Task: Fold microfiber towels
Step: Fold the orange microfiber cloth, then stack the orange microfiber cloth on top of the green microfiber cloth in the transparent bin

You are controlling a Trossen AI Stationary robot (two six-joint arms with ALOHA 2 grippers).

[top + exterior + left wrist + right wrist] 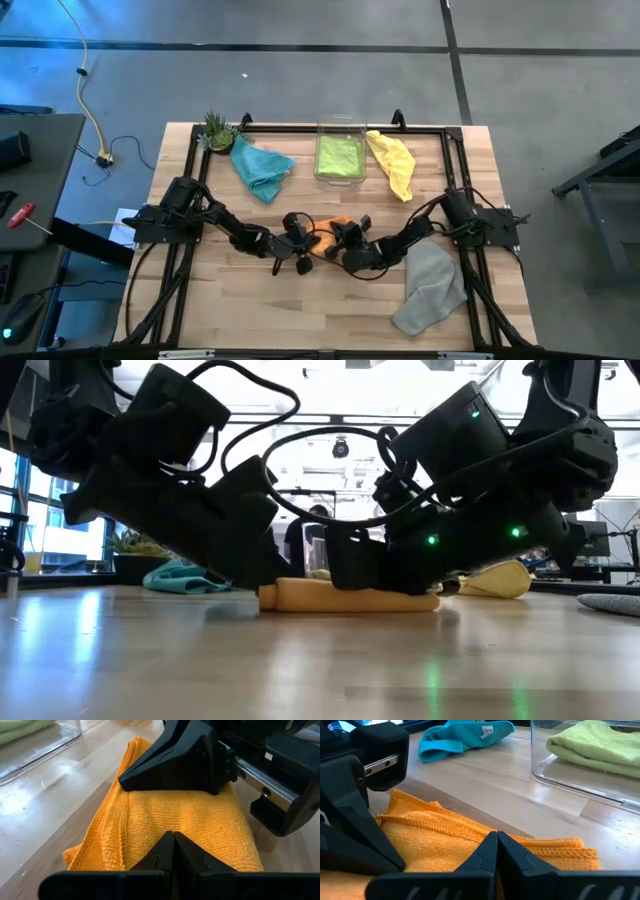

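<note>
The orange towel (330, 236) lies folded in a thick flat bundle at the middle of the table; the low view shows it as a flat roll (350, 597) on the wood. My left gripper (173, 851) comes from the table's left, shut, with its tips on the towel. My right gripper (496, 851) comes from the table's right, also shut, and lies on the same towel. The two grippers face each other across it. The teal towel (262, 168), the yellow towel (392, 163) and the grey towel (430, 285) lie crumpled on the table. The lime green towel (339, 155) lies folded in the clear bin. My left gripper rests its shut fingers on the top face (172, 820) of the folded orange towel, slanting down from the table's left. The towel lies flat on the table under them. My right gripper lays its shut fingers (185, 765) on the towel's top face (445, 845), slanting down from the table's right. The towel stays flat on the wood.
The clear plastic bin (322, 172) stands at the far middle of the table, between the teal and yellow towels. A small pineapple-like plant (217, 130) sits at the far left corner. A black frame (300, 128) runs round the table's edges.
</note>
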